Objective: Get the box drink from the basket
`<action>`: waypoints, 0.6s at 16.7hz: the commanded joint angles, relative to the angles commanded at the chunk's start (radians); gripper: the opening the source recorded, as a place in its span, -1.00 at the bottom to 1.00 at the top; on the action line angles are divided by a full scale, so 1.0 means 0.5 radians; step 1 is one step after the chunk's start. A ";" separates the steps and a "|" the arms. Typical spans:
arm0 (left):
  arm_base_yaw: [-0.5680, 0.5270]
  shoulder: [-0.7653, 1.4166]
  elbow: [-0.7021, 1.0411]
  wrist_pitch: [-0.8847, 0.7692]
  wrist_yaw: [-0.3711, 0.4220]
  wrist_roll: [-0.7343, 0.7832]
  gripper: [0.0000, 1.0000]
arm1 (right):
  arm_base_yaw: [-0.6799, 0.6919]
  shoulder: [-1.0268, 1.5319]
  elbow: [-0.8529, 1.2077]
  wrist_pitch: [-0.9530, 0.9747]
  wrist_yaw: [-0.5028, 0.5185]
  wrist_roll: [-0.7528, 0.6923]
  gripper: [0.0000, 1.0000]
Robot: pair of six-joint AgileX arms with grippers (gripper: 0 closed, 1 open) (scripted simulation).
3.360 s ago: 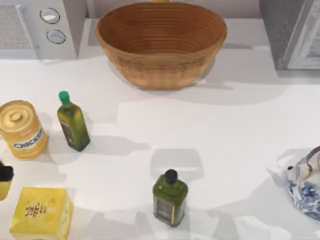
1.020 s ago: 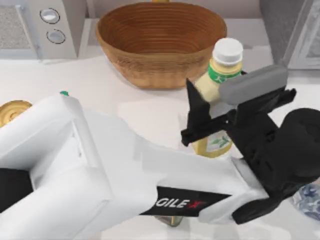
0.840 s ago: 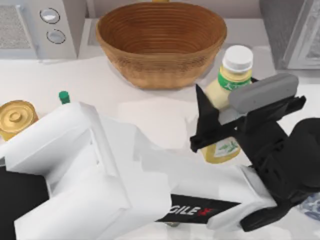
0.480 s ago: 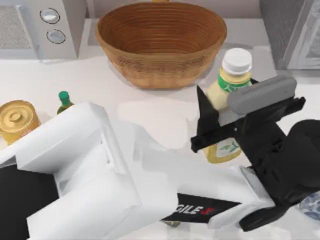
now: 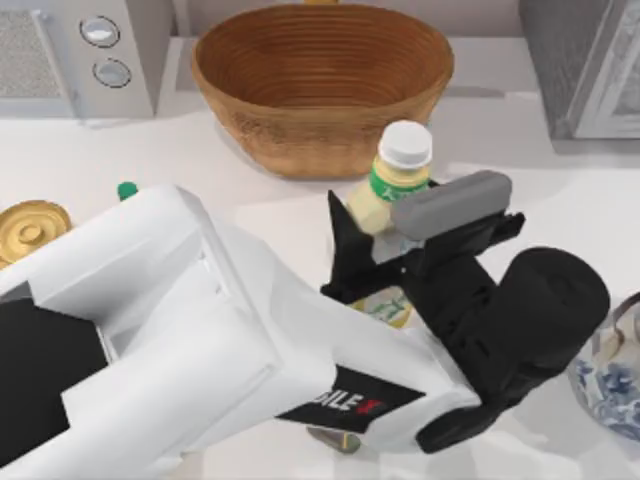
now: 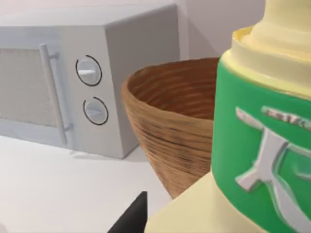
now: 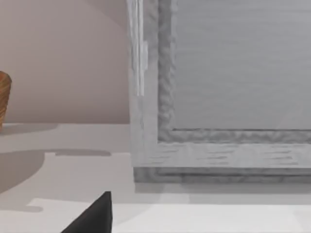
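Observation:
The box drink (image 5: 392, 188), pale yellow with a white cap and green neck band, is tilted above the table just in front of the basket's right front side. My left gripper (image 5: 400, 238) is shut on the box drink's body, one black finger on its left and the other on its right. The brown wicker basket (image 5: 320, 90) stands at the back centre with nothing showing inside. In the left wrist view the box drink's green band (image 6: 262, 145) is very close, with the basket (image 6: 170, 121) behind it. My right gripper (image 7: 97, 216) is parked off to the right.
A microwave (image 5: 80, 55) stands at the back left and a grey cabinet (image 5: 590, 60) at the back right. A blue-and-white teapot (image 5: 610, 385) sits at the right edge. A yellow can (image 5: 30, 225) and a green bottle cap (image 5: 127, 189) show beside my left arm.
My left gripper has carried the box drink leftward, toward the table's centre in front of the basket. The arm covers more of the left side.

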 joint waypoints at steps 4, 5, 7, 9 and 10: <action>0.012 -0.003 -0.034 0.021 -0.014 -0.007 -1.00 | 0.000 0.000 0.000 0.000 0.000 0.000 1.00; 0.012 -0.003 -0.034 0.021 -0.014 -0.007 -1.00 | 0.000 0.000 0.000 0.000 0.000 0.000 1.00; 0.012 -0.003 -0.034 0.021 -0.014 -0.007 -0.70 | 0.000 0.000 0.000 0.000 0.000 0.000 1.00; 0.012 -0.003 -0.034 0.021 -0.014 -0.007 -0.40 | 0.000 0.000 0.000 0.000 0.000 0.000 1.00; 0.012 -0.003 -0.034 0.021 -0.014 -0.007 -0.25 | 0.000 0.000 0.000 0.000 0.000 0.000 1.00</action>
